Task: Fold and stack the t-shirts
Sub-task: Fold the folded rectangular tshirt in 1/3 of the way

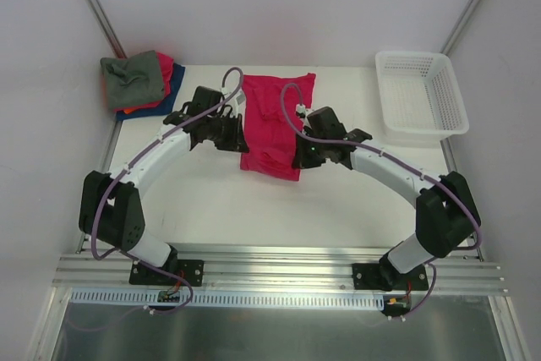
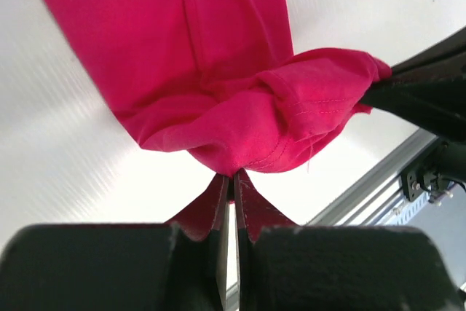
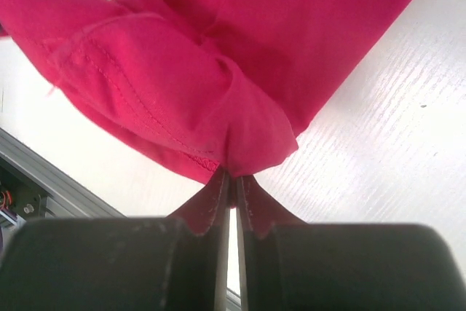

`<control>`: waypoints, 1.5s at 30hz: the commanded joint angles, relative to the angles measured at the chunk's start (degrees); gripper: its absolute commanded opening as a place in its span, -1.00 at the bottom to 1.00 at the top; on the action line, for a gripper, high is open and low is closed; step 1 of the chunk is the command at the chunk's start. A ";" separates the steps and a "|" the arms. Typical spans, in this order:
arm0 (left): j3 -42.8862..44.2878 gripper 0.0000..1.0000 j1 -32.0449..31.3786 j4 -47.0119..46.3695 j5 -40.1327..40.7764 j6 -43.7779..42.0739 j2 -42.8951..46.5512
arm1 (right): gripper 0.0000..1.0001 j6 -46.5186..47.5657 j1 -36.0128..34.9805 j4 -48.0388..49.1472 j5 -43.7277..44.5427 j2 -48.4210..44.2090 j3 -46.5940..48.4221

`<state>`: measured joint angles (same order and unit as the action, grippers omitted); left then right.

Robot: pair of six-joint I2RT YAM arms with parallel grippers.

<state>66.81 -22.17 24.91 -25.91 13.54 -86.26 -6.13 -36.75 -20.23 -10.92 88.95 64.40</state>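
- My left pincer (image 2: 231,182) is clamped tight on the red shirt (image 1: 272,112), at its 9 o'clock edge.
- My right pincer (image 3: 231,178) pinches the 3 o'clock edge.
- Red shirt lies mid-table; other shirts (image 1: 139,82) at 10 o'clock.

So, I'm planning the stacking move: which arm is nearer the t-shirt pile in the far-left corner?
Left. The left arm, jaws shut on the crimson t-shirt at its left edge, ends right of the t-shirt pile; the right arm grips the opposite edge, farther right.
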 commanded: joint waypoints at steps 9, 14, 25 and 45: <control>6.58 -1.00 0.55 0.49 3.41 -2.29 -5.76 | -0.89 2.96 5.10 3.35 0.90 3.33 6.52; 9.04 -1.00 0.90 -0.21 4.73 -2.90 -8.83 | -0.89 3.76 7.22 3.53 0.55 6.67 10.21; 16.07 -1.00 1.43 -1.53 7.81 -4.40 -15.25 | -0.89 4.29 8.45 4.41 -0.16 13.62 16.63; 25.47 -1.00 3.54 -3.99 11.23 -5.01 -27.38 | -0.90 5.60 10.30 5.55 0.63 24.07 24.36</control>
<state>88.90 -19.38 22.79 -16.12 9.82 -112.25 -1.89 -27.05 -16.45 -10.76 111.59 85.03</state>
